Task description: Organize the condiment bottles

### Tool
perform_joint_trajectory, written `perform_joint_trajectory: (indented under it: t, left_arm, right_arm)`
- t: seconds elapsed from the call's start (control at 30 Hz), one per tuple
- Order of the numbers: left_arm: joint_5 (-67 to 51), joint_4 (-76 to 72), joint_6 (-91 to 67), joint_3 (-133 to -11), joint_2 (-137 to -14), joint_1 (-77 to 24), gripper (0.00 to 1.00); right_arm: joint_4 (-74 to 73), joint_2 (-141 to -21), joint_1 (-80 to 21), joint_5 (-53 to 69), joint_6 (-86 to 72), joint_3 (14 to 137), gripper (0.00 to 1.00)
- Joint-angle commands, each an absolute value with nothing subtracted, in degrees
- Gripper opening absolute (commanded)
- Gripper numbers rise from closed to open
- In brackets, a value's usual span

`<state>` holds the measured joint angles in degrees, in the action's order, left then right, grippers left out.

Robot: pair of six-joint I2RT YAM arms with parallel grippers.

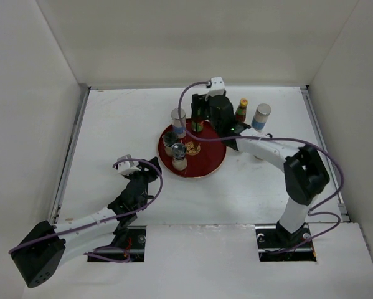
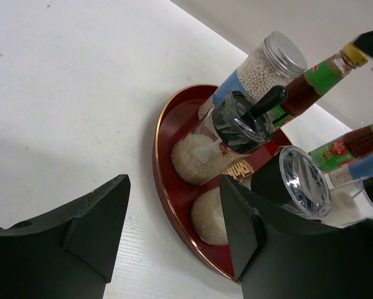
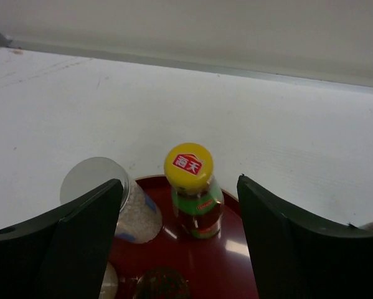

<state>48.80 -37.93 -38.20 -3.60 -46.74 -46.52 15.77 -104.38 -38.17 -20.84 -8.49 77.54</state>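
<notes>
Sauce bottle (image 3: pixel 195 196), yellow-capped, on red plate (image 3: pixel 236 249): likely rigid, slick, tippy; grip at green neck. Right jaws spread either side; left jaws spread, empty.

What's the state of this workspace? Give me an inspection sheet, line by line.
Surface: white table.
Job's things: on the red plate, one sauce bottle, a silver-lidded shaker, a black-topped shaker and a clear-lidded shaker; off it to the right, a second sauce bottle and a second silver-lidded shaker.
Clutter: nothing seen.
Grippers: right gripper open, straddling the plated sauce bottle without touching; left gripper open, empty, beside the plate.
Cables: purple cables loop along left arm and right arm.
Surroundings: white walls on three sides.
</notes>
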Motion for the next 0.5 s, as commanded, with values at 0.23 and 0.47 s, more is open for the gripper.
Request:
perform_joint_trajectory:
  t: [0.23,0.47]
  left_arm:
    - [48.7,-41.2,-39.1,-3.0,-47.7,-46.3,0.58]
    - [48.6,-41.7,-39.5,-3.2,-48.3,-46.1,0.59]
  right_arm:
    - [15.7,-89.2,-22.0,-21.6,-15.0,69.0,0.82]
    - [9.9,-95.4,-18.8,-20.5,-13.2,73.8,0.82]
